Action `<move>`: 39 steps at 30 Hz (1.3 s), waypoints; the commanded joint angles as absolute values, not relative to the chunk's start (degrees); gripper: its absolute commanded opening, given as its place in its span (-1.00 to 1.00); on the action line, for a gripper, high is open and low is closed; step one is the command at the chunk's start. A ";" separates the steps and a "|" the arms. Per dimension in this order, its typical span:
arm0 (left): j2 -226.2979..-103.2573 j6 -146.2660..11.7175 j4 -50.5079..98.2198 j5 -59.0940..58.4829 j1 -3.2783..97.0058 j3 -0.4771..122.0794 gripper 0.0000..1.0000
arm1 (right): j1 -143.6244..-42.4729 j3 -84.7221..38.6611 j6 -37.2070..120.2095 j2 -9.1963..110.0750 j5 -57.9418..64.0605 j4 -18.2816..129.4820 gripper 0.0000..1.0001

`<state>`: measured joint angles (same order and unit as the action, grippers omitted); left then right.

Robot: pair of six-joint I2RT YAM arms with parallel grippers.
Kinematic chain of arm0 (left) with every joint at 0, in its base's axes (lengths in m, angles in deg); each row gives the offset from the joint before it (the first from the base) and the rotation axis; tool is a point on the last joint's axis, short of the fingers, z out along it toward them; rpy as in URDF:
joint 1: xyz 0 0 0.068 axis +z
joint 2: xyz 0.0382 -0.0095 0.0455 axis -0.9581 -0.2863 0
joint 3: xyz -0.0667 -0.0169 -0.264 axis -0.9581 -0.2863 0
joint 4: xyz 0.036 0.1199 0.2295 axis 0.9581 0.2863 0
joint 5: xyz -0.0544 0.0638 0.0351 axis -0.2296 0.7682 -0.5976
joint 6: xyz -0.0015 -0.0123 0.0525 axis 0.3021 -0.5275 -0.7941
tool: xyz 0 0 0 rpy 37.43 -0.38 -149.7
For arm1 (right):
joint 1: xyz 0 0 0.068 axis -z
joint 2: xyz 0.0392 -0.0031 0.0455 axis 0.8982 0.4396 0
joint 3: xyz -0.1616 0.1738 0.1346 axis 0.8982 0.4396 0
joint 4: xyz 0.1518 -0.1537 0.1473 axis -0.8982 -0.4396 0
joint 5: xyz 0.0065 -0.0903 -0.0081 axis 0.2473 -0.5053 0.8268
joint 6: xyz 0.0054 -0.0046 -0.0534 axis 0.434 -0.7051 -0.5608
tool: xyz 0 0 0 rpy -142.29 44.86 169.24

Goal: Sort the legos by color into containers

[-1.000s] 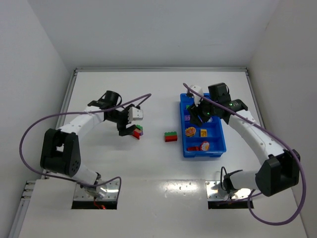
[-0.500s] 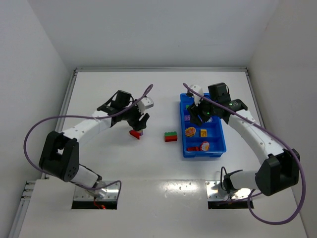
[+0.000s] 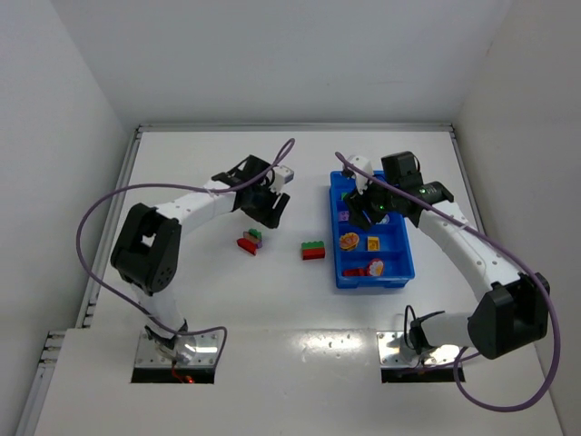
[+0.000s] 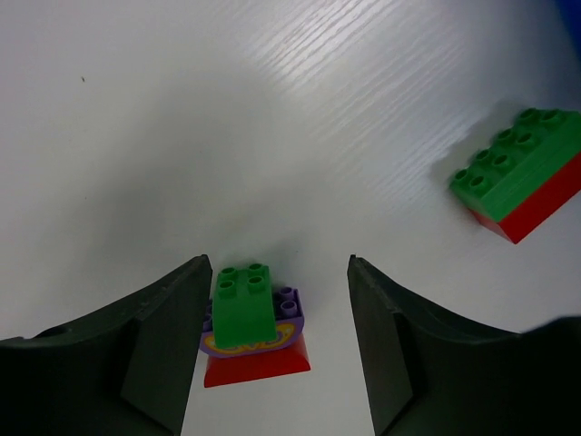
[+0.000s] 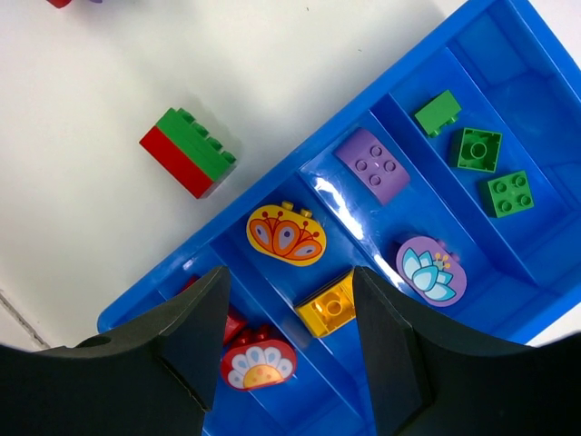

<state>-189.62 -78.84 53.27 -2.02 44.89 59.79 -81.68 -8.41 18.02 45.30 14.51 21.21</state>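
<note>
A small stack of legos point(image 3: 250, 241), green on purple on red, stands on the white table. My left gripper point(image 3: 272, 211) hovers just behind and to the right of it, open and holding nothing. In the left wrist view the stack point(image 4: 247, 318) shows below, between the fingers and nearer the left one. A green-and-red brick point(image 3: 313, 250) lies between the stack and the blue tray point(image 3: 374, 282). My right gripper point(image 3: 368, 207) hangs open and empty over the tray point(image 5: 536, 82). Its compartments hold green bricks point(image 5: 478, 148), purple pieces point(image 5: 372, 163), yellow pieces point(image 5: 285, 234) and red pieces point(image 5: 259, 363).
White walls close in the table on the left, back and right. The green-and-red brick point(image 5: 189, 152) lies just outside the tray's left wall. The left arm's purple cable loops above the table's left half.
My left gripper has drawn back and to the right, away from the stack, with its jaws narrower than before. The stack stays on the table. The right arm has not moved.
</note>
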 commanded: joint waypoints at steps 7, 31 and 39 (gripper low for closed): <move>-194.22 -75.77 63.04 3.47 44.62 64.92 0.35 | -81.85 -8.13 18.51 42.58 14.31 22.45 0.14; -199.15 -75.78 62.61 3.47 44.62 61.67 0.11 | -81.85 -7.60 18.51 42.57 13.79 22.45 0.14; -199.67 -76.31 62.61 3.47 45.15 61.67 -0.54 | -81.85 -7.07 18.51 42.04 13.79 22.45 0.14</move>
